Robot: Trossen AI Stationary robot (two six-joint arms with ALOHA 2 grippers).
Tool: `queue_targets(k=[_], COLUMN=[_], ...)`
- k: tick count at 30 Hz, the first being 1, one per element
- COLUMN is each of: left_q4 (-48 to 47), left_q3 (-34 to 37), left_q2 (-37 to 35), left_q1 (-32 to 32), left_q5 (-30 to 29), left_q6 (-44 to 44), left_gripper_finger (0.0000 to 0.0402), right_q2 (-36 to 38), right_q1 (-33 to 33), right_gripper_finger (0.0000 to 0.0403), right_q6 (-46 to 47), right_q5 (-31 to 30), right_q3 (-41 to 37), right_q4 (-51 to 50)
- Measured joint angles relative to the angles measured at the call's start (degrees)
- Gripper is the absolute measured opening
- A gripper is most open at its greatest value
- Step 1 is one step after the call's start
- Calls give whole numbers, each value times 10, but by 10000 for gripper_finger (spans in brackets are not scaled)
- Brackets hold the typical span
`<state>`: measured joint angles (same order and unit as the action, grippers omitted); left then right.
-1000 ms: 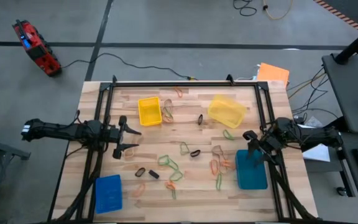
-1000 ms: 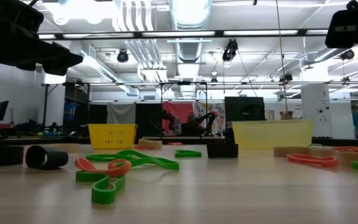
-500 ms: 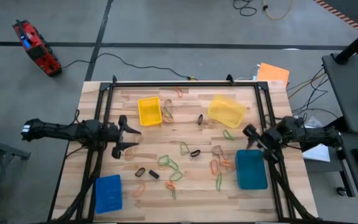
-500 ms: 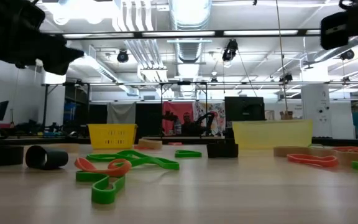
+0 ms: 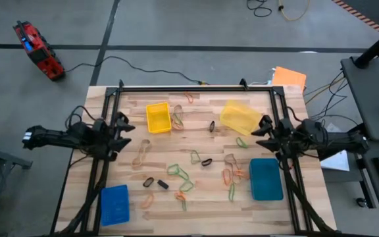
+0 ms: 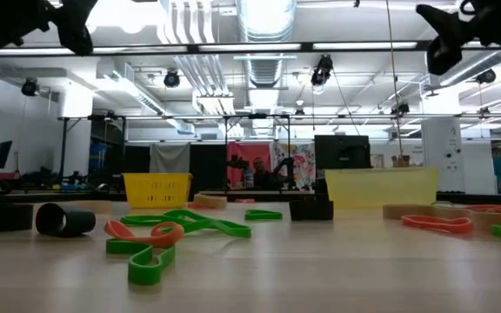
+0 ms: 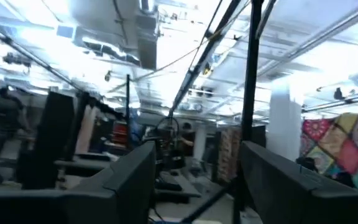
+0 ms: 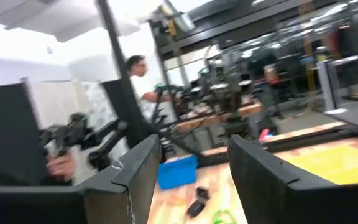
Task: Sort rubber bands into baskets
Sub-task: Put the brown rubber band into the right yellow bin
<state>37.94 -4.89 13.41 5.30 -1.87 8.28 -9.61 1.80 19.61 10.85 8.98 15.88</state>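
Many rubber bands (image 5: 196, 168), green, orange, tan and black, lie flat across the middle of the wooden table; in the low view they are green and orange loops (image 6: 185, 224). Four baskets rest on the table: bright yellow (image 5: 158, 117), pale yellow (image 5: 240, 116), teal (image 5: 266, 178) and blue (image 5: 115, 204). My left gripper (image 5: 124, 128) stands open at the table's left side, raised and tipped upward, with nothing between its fingers (image 7: 129, 180). My right gripper (image 5: 263, 126) is open at the right side, between the pale yellow and teal baskets, also raised and holding nothing (image 8: 194, 177).
A black frame (image 5: 196, 88) runs along the table's far edge and down both sides. An orange sheet (image 5: 289, 78) lies beyond the far right corner. A person (image 8: 138, 74) stands in the room beyond the table. A black tube-like piece (image 6: 63, 220) lies near the low camera.
Both grippers have risen and tipped their fingers upward, away from the table. The left one has drawn back toward the left edge. The right one has rolled and gone from over the teal basket toward the far edge. No band or basket has moved.
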Motion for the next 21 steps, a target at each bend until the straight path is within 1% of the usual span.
queue_targets(k=[6, 10, 14, 18, 21], left_q4=[1, -12, -39, -84, -186], left_q3=[0, 0, 0, 0, -22], left_q2=[11, 34, 65, 88, 105], left_q1=[0, 0, 0, 0, 0], left_q5=[-103, -151, -183, -200, -201], left_q6=[-7, -7, 2, 51, 113], left_gripper_finger=[220, 220, 220, 220, 220], right_q2=[-119, -198, -265, -317, -353], right_q1=[0, 0, 5, 8, 11], right_gripper_finger=[183, 183, 183, 183, 183], right_q6=[-31, -53, -44, -29, -20], right_q5=[0, 0, 0, 0, 1], right_q3=[87, 168, 243, 301, 347], right_q4=[-11, -78, -146, -201, -228])
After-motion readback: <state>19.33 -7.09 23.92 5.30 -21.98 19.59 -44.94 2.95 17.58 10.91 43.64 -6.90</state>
